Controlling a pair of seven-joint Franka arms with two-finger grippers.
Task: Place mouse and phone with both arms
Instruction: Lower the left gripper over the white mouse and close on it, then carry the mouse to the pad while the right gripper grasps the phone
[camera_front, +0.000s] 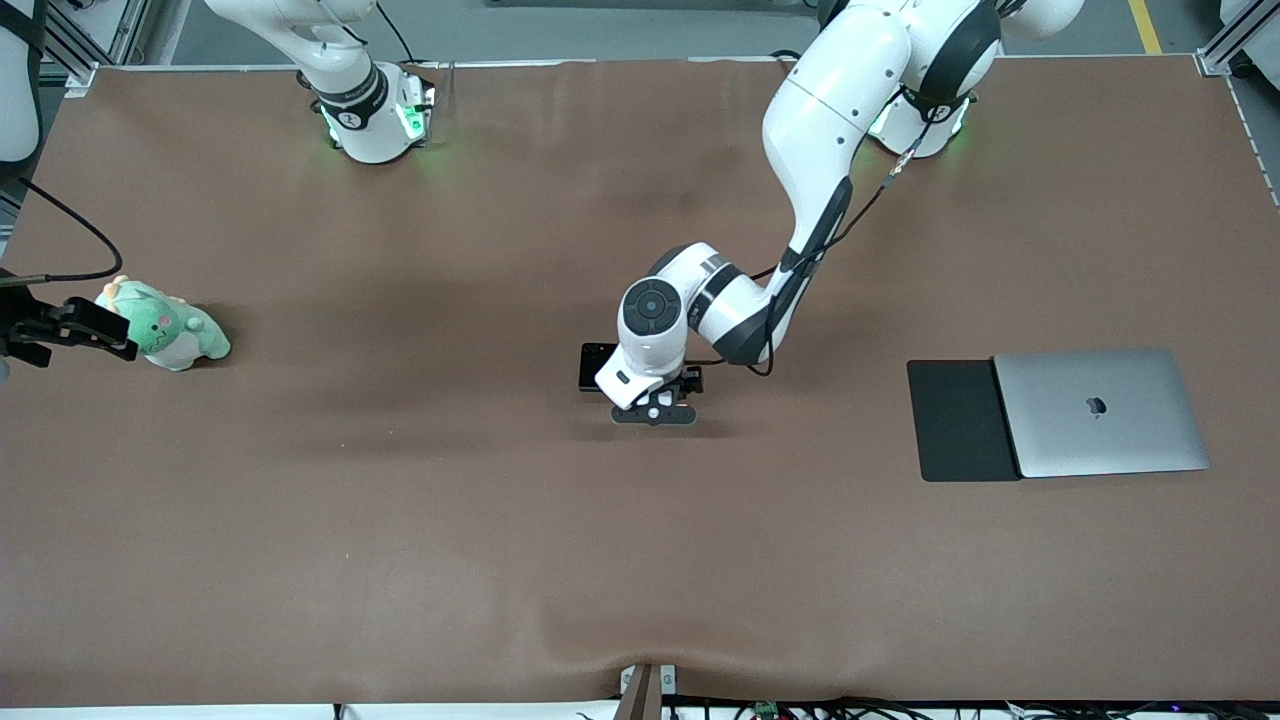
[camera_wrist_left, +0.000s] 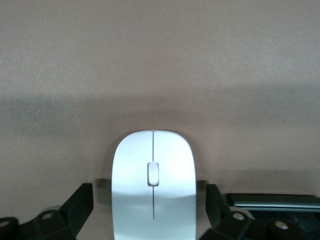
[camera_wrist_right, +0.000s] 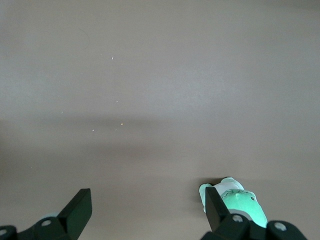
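The white mouse lies on the brown table between the fingers of my left gripper, with a narrow gap on each side. That gripper is low over the middle of the table and open; its hand hides the mouse in the front view. Right beside the mouse lies the black phone, its edge showing by one finger. My right gripper hangs open and empty at the right arm's end of the table, by a plush toy.
A green and white plush toy sits at the right arm's end. A closed silver laptop lies toward the left arm's end, with a flat black mouse pad against it on the side toward the table's middle.
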